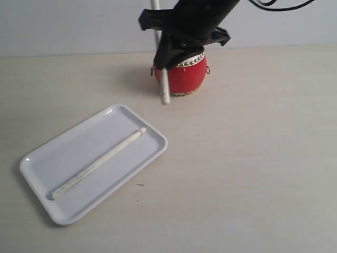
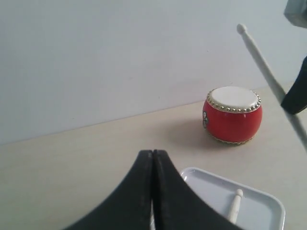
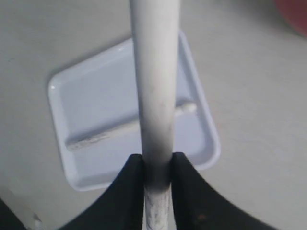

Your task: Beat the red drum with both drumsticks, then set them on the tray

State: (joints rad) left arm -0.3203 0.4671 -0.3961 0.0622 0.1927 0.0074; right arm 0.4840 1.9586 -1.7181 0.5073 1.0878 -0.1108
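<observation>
The red drum (image 1: 190, 77) stands at the back of the table, partly hidden by my right arm. My right gripper (image 1: 164, 62) hangs over the drum's left side, shut on one drumstick (image 1: 164, 87) that stands almost upright, its lower end beside the drum. The right wrist view shows that stick (image 3: 154, 86) clamped between the jaws (image 3: 157, 160). The second drumstick (image 1: 97, 164) lies diagonally in the white tray (image 1: 63, 153) at the front left. My left gripper (image 2: 152, 153) is shut on nothing, above the table near the tray's corner (image 2: 211, 184), facing the drum (image 2: 232, 117).
The pale table (image 1: 253, 168) stretches bare to the right of the tray and in front of the drum. A light wall (image 1: 63, 26) rises behind the table. The left arm is outside the exterior view.
</observation>
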